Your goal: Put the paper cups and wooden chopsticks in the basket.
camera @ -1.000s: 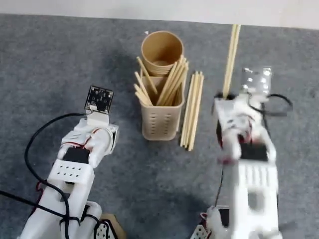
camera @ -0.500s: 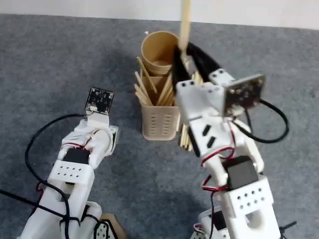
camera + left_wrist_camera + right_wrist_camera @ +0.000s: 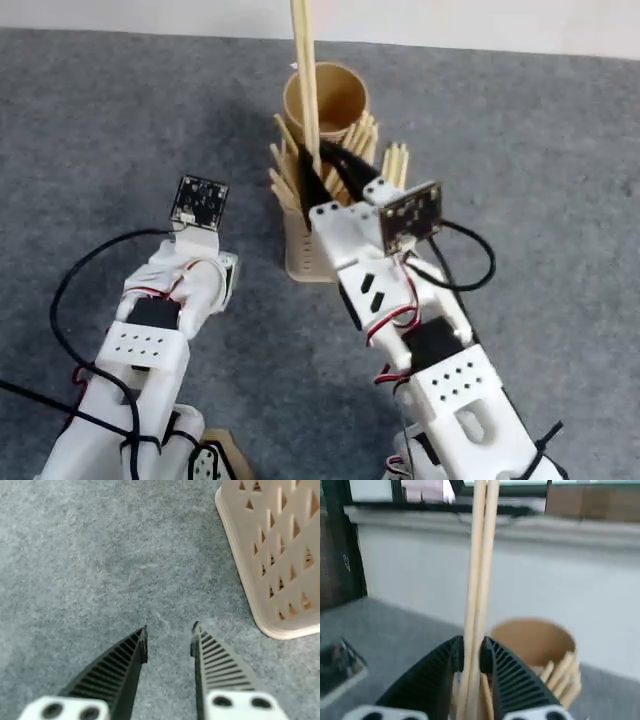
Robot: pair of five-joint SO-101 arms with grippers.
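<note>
A grey, felt-like table (image 3: 530, 150) fills the high view, with a pale strip of wall along the top edge. The right wrist view shows a white wall and a dark window frame behind.

Just above the middle of the high view stands a beige perforated basket (image 3: 300, 258). A bundle of wooden chopsticks (image 3: 285, 185) leans inside it, tips fanned out. A brown paper cup (image 3: 335, 95) sits upright at the basket's far end, mouth open. I cannot tell whether it is inside the basket or just behind it. A few loose chopsticks (image 3: 397, 165) lie on the table just to the right of the basket, partly under the right arm.

The right gripper (image 3: 318, 165) is over the basket, clenched on a pair of chopsticks (image 3: 305, 80). The pair stands nearly upright and runs out of the top of the frame. In the right wrist view the black jaws of the right gripper (image 3: 472, 652) press on both sticks (image 3: 480, 555) side by side, with the cup (image 3: 532, 637) and the stored chopsticks (image 3: 560, 672) beyond.

The left arm (image 3: 165, 310) rests at the lower left of the high view, apart from the basket. The left gripper (image 3: 169, 640) hangs over bare table with its jaws parted and nothing between them. The basket wall (image 3: 270, 555) is close by
</note>
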